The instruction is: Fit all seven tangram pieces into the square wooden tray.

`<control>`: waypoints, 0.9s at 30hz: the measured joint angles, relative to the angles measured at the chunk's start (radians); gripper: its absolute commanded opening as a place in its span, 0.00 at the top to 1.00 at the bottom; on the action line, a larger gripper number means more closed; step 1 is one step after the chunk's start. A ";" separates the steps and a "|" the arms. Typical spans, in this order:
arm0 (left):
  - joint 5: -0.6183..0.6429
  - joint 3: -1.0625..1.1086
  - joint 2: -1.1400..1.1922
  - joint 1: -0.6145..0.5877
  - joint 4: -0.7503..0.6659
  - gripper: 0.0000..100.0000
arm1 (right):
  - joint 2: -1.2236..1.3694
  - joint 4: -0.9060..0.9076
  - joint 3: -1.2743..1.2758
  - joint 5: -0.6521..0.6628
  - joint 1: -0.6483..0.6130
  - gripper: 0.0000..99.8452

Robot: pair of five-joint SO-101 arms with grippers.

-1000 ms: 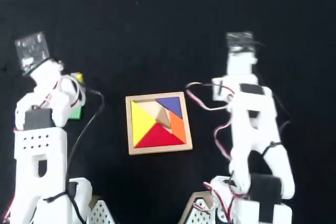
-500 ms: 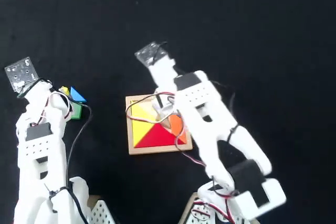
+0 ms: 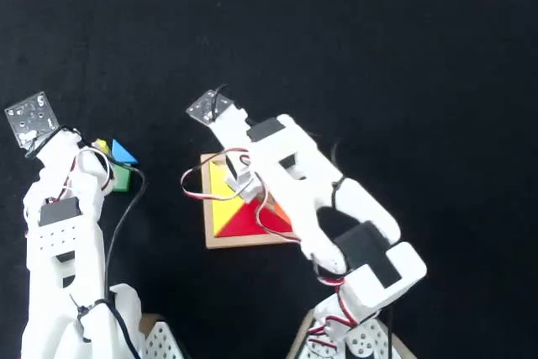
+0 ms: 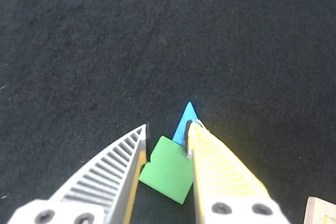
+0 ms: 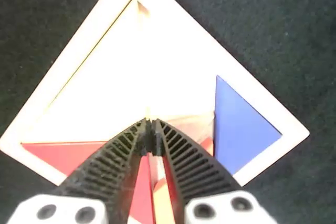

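Swinging the right arm farther left since half a second ago, carrying the right gripper (image 5: pixel 152 129) over the middle of the square wooden tray (image 3: pixel 227 242); leaving the left arm almost unmoved

Holding the right gripper's ribbed black fingers pressed together on nothing, tips aiming down at the seam where the big yellow triangle (image 3: pixel 220 199), the red triangle (image 5: pixel 63 153) and a patch of bare tray floor are meeting. Noting a dark blue triangle (image 5: pixel 236 129) lying flat with one edge along the tray's rim

Straddling the green square (image 4: pixel 167 169) with the left gripper (image 4: pixel 166 127), fingers spread apart, on the black cloth well left of the tray; finding the small light blue triangle (image 4: pixel 184 121) just beyond the square, right beside the yellow finger's tip

Judging the pieces to be light, stiff, flat painted wood, smooth-faced and thin, so likely slipping or tipping under a shallow pinch. Favouring a hold across two opposite straight edges of the square, low and centred. Expecting the felt-like cloth to be allowing little sliding
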 measured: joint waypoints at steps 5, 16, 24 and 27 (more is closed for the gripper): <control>0.000 0.000 0.000 0.000 0.000 0.87 | -0.003 0.000 0.000 0.002 0.003 0.99; 0.000 0.003 0.000 0.000 0.000 0.87 | -0.060 -0.181 0.037 0.002 0.014 0.99; 0.000 0.003 0.000 0.000 -0.006 0.87 | 0.035 -0.155 0.037 0.080 0.020 0.99; 0.000 0.008 0.000 0.000 -0.006 0.87 | 0.035 -0.146 0.037 0.087 0.061 0.99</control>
